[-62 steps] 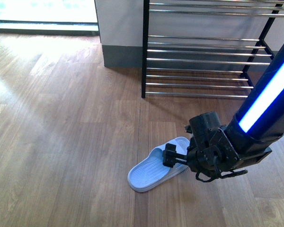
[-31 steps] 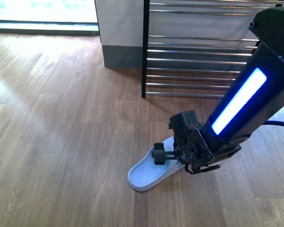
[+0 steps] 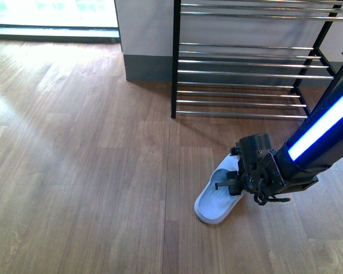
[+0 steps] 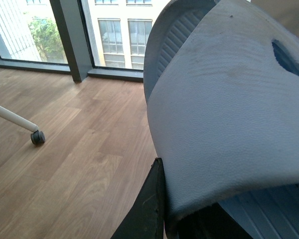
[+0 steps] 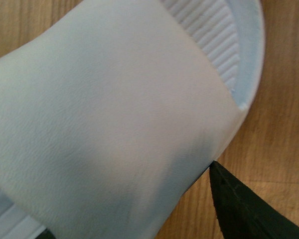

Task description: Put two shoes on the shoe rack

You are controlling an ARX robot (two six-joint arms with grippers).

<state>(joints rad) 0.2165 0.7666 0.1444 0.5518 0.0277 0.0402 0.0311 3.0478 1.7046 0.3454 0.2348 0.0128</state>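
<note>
The shoes here are white slides. One white slide point(image 3: 215, 201) lies low over the wooden floor in front of the shoe rack point(image 3: 240, 60), a black frame with chrome bars. My right gripper point(image 3: 231, 184) is closing on its strap point(image 5: 104, 119); a dark fingertip point(image 5: 241, 206) shows beside the strap's edge. My left arm is outside the front view. In the left wrist view, the left gripper point(image 4: 189, 219) is shut on the strap of a second white slide point(image 4: 229, 104), held up above the floor, with one black finger point(image 4: 150, 206) against the strap.
A grey wall corner with a dark skirting point(image 3: 146, 65) stands left of the rack. Wooden floor point(image 3: 74, 171) spreads left and forward. The left wrist view shows tall windows point(image 4: 114, 35) and a white chair leg with a caster point(image 4: 37, 137).
My right arm swung left over the slide, then back right, dragging the slide rightwards and turning it so it lies closer to the rack's front.
</note>
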